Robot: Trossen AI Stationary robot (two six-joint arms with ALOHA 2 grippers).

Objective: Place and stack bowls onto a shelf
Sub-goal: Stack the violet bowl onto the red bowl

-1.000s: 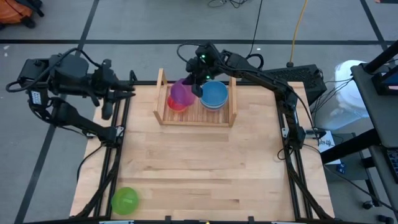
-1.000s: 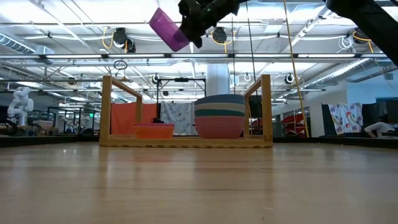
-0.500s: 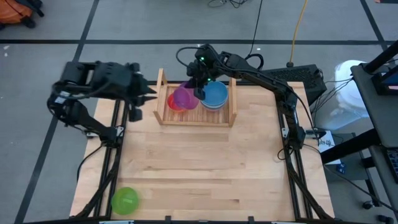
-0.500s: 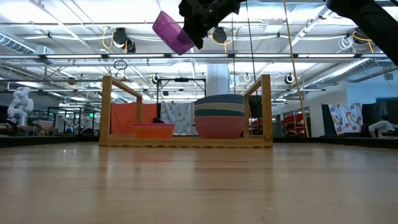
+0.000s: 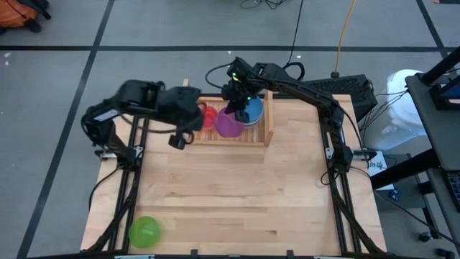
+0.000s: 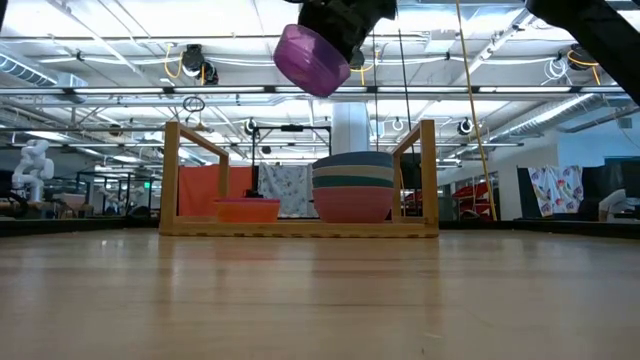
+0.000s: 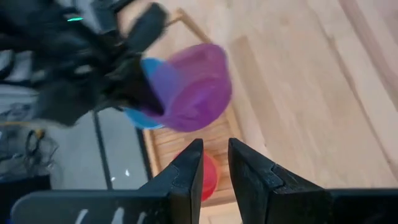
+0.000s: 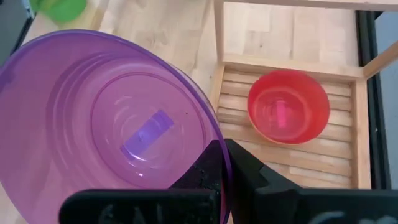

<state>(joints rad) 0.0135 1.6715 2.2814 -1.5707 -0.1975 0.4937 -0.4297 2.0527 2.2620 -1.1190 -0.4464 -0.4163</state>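
Observation:
My right gripper (image 5: 234, 108) is shut on a purple bowl (image 5: 230, 122), held high over the light-wood shelf (image 5: 267, 119); the low view shows the bowl (image 6: 312, 60) well above the rack (image 6: 428, 175). A red bowl (image 8: 288, 106) sits on the shelf's slats at its left. A stack of bowls with a blue one on top (image 5: 251, 109) stands at its right. A green bowl (image 5: 144, 232) lies at the table's near left corner. My left gripper (image 7: 215, 155) hovers over the shelf's left end (image 5: 198, 117), fingers nearly together and empty. My right gripper pinches the purple bowl's rim (image 8: 219, 144), one finger inside the bowl and one outside. The fingers come at it from above, slanting. The bowl is lifted clear above the shelf and tilted, its mouth partly toward the gripper.
The shelf's two upright side boards (image 6: 172, 175) flank the bowls. My left arm (image 5: 144, 97) reaches across the table's far left corner close to my right arm. Bare wooden tabletop (image 5: 237, 194) spreads in front of the shelf.
My left arm has swung from beyond the table's left edge toward the shelf and now hangs over its left end. My right gripper has carried the purple bowl from above the red bowl toward the shelf's middle and near side, a little lower and tipped differently.

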